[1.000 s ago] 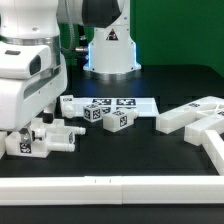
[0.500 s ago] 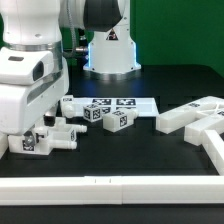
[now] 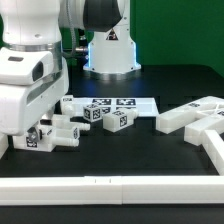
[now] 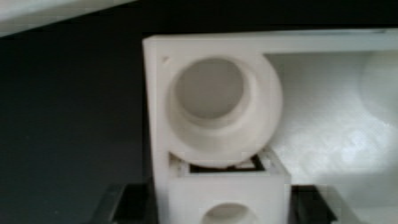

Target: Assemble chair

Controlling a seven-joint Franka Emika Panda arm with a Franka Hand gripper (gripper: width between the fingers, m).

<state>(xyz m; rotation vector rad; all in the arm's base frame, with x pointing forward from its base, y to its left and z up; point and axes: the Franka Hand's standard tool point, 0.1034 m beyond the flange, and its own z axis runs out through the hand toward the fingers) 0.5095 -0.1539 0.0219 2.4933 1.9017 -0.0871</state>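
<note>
Robot arm (image 3: pixel 30 70) bent low over table (image 3: pixel 140 150) at exterior view's left, gripper (image 4: pixel 222 208) down among cluster of white chair parts (image 3: pixel 58 135) near front rail (image 3: pixel 110 183). Wrist view: dark fingers (image 4: pixel 128 205) flank white block (image 4: pixel 214 110) with round socket, one on each side, very close. Block is clamped, not only bracketed. Small tagged cube (image 3: pixel 97 112) and second cube (image 3: pixel 118 121) lie at front edge of marker board (image 3: pixel 125 101). Larger slabs (image 3: pixel 195 115) well apart, at exterior view's right.
</note>
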